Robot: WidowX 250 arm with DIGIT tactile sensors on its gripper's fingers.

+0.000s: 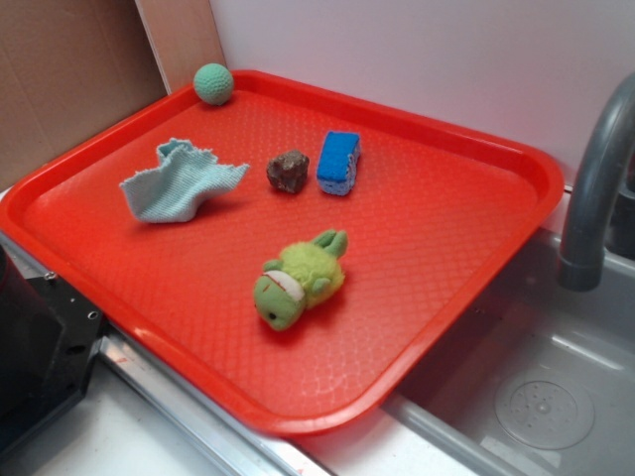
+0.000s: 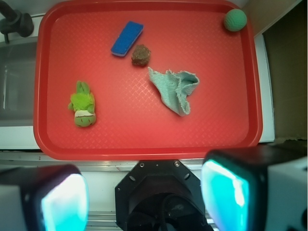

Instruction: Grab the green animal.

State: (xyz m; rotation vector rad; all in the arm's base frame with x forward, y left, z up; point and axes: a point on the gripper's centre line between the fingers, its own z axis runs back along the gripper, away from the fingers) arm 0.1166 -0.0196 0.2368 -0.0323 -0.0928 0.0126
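Red tray [image 1: 476, 248], green animal [image 1: 298, 278] unobstructed, claw [image 2: 144, 197] fingertips cropped

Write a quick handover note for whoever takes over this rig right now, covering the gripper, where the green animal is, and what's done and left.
Gripper: open, empty, held high above the near edge of the red tray, touching nothing.
Green animal: lying on its side on the tray, near the front edge, on the side toward the sink. Nothing touches it.
Other items on the tray, all apart from it: pale blue cloth, brown lump, blue block, teal ball in the far corner.
Done: nothing yet; no grasp.
Left: move over the green animal, descend, close on it, lift.
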